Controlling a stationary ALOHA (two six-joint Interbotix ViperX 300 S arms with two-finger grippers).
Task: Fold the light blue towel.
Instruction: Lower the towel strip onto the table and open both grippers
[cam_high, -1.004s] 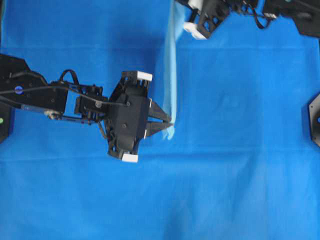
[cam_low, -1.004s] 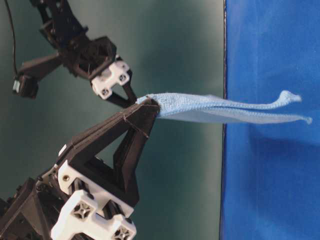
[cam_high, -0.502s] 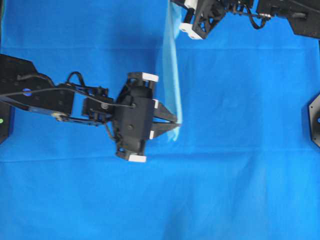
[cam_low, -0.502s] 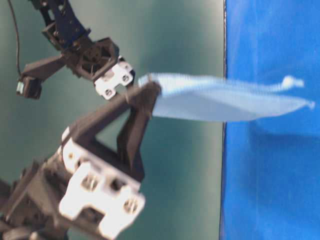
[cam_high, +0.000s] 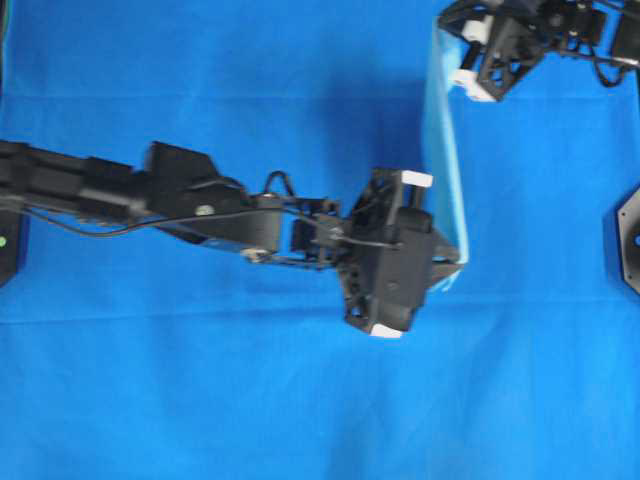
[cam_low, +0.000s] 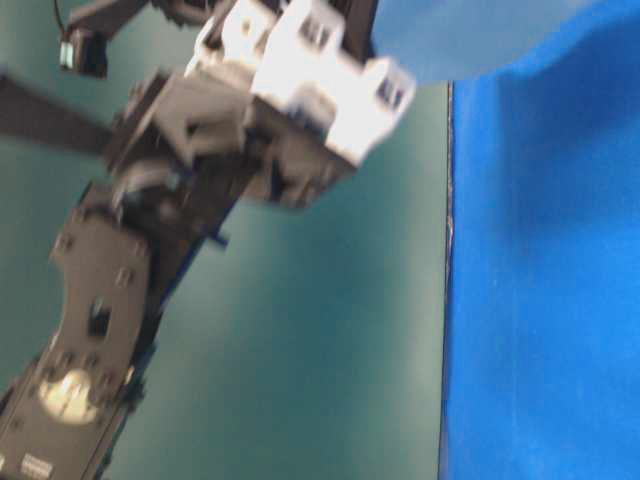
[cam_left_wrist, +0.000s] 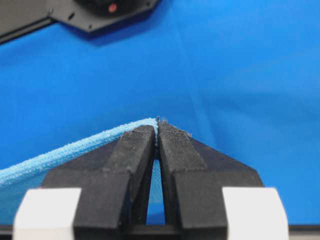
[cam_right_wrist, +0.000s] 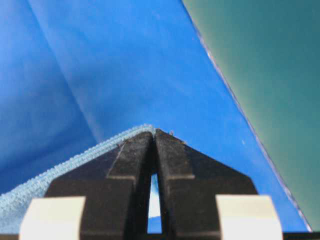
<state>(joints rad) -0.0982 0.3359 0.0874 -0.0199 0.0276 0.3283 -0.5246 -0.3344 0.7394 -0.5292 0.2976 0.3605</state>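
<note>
Since the earlier overhead view, both arms have carried the light blue towel (cam_high: 441, 160) toward 3 o'clock: the left tool (cam_high: 455, 262) has travelled from near the picture's middle to right of centre, and the right tool (cam_high: 462, 78) has shifted the same way along the 12 o'clock edge. Each tool is closed on one corner of the towel; both wrist views show the black pads pinched together on the stitched hem, as at the left pads (cam_left_wrist: 135, 145) and the right pads (cam_right_wrist: 135, 147). The towel hangs as a narrow, taut band between the two tools, lifted clear of the dark blue cloth (cam_high: 200, 400) that covers the worktop. The table-level view is blurred and shows only its lower fold at the top edge. The step in hand appears to be the carry-over that lays one half upon the other. Possible faults: a corner slipping from its thin pinch under tension, or uneven travel of the arms, giving a skewed fold.
</note>
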